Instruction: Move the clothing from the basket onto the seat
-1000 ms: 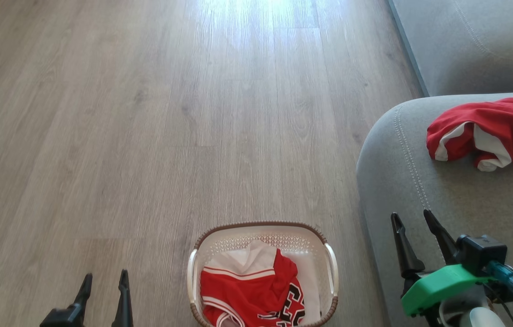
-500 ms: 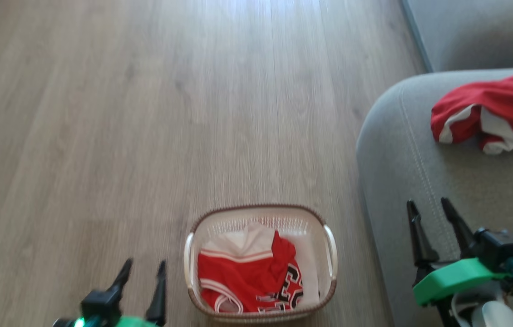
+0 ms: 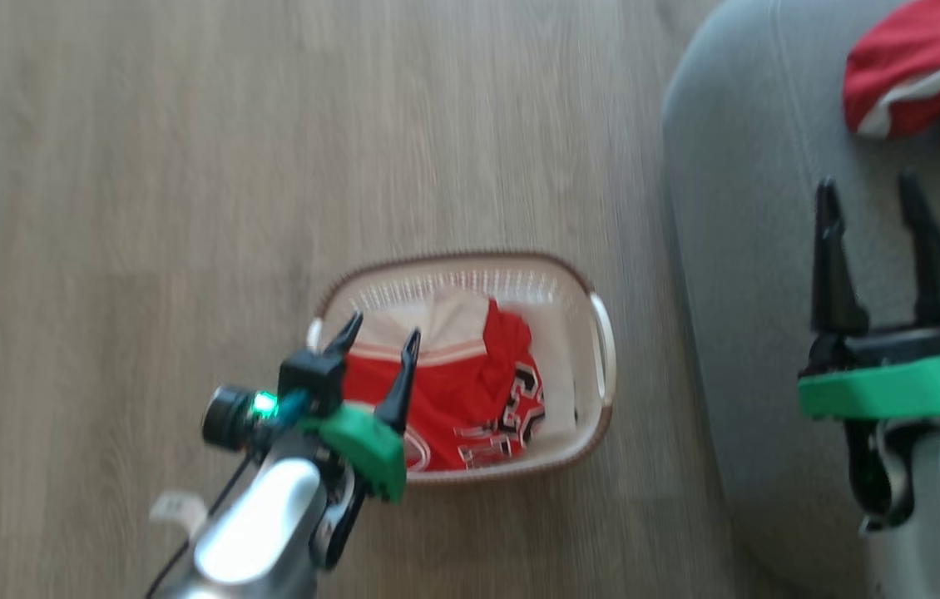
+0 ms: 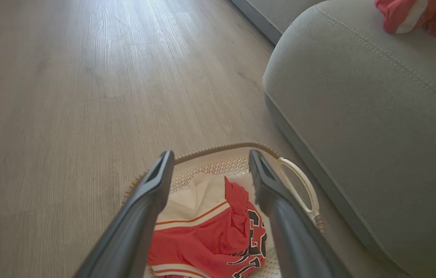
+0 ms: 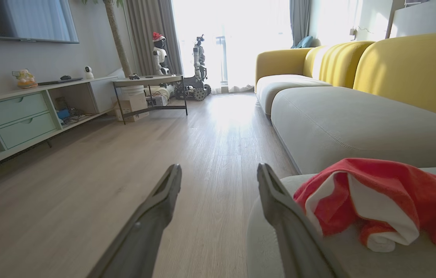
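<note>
Flanking the wooden floor, the grey seat bears one crumpled red garment. Just beside it stands the basket, a red jersey inside. The left gripper hovers over the basket, fingers spread and empty. The right gripper hangs over the seat, likewise parted.

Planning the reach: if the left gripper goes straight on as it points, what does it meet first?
Probably the red jersey in the basket, straight ahead of the open left gripper; depth is unclear.
</note>
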Motion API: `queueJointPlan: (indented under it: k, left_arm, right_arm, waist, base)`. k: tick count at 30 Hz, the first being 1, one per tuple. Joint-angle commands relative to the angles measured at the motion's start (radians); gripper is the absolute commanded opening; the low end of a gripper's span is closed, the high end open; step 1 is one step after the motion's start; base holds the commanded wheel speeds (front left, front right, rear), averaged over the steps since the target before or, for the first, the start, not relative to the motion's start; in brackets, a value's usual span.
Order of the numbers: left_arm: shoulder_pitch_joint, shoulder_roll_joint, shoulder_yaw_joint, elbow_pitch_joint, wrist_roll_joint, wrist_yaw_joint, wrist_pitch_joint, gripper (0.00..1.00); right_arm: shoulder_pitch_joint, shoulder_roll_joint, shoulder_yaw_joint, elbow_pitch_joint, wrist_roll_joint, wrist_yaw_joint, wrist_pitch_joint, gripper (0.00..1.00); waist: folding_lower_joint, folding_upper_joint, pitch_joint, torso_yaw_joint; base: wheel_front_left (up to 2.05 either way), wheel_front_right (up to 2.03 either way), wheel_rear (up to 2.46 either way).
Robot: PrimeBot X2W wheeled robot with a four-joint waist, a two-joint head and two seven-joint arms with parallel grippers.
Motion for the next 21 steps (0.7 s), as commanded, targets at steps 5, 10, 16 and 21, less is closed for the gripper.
queueJointPlan:
  k: [5, 10, 16, 21]
  left_arm:
    - [-0.158, -0.034, -0.018, 0.181, 0.025, -0.053, -0.013, 1.0]
    - [-0.24, -0.052, -0.05, 0.301, 0.031, -0.081, -0.017, 1.0]
    - [-0.335, -0.06, -0.092, 0.429, 0.026, -0.103, -0.014, 1.0]
    - [-0.392, -0.061, -0.125, 0.478, 0.011, -0.104, -0.002, 1.0]
  right_arm:
    - [-0.092, 0.0, 0.037, -0.103, -0.016, 0.0, -0.017, 1.0]
    - [-0.122, 0.0, 0.05, -0.16, -0.031, 0.0, -0.019, 1.0]
    - [-0.149, 0.0, 0.064, -0.242, -0.041, 0.0, -0.022, 1.0]
    - [-0.201, 0.0, 0.104, -0.293, -0.044, 0.0, -0.027, 1.0]
  waist:
    - [0.0, 0.0, 0.225, -0.064]
    - [0.0, 0.0, 0.318, -0.085]
    - [0.0, 0.0, 0.436, -0.127]
    - [0.0, 0.0, 0.517, -0.173]
  base:
    - [0.0, 0.0, 0.0]
    - [0.0, 0.0, 0.0]
    - [0.0, 0.0, 0.0]
    - [0.0, 0.0, 0.0]
